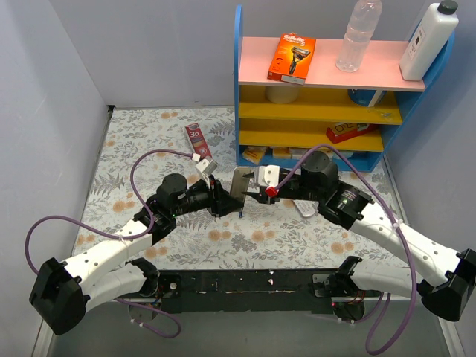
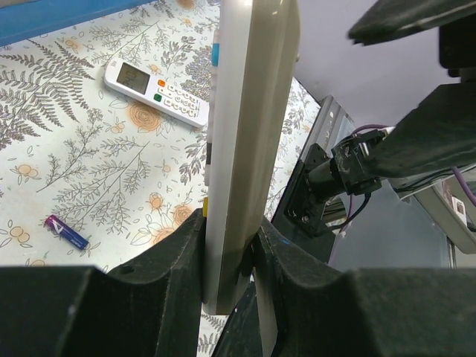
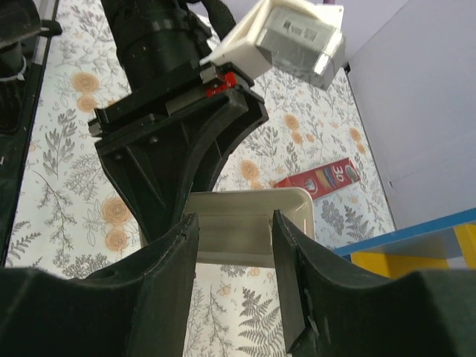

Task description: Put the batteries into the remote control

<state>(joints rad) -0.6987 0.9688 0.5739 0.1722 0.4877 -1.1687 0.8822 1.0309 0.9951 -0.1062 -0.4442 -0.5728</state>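
Observation:
My left gripper (image 2: pixel 230 256) is shut on the lower end of a slim silver-grey remote control (image 2: pixel 249 134) and holds it upright on edge above the table, at mid-table in the top view (image 1: pixel 242 186). My right gripper (image 3: pixel 234 245) faces the remote's far end (image 3: pixel 245 223); its jaws stand apart, and the remote's recessed panel shows in the gap between them. I cannot tell whether the fingers touch it. One dark blue-purple battery (image 2: pixel 67 232) lies on the floral cloth below the held remote.
A white remote with a small screen (image 2: pixel 156 93) lies flat on the cloth. A red toothpaste box (image 1: pixel 197 137) lies at the back left. The blue shelf unit (image 1: pixel 242 89) stands behind, with a razor pack (image 1: pixel 291 57) and bottles on top.

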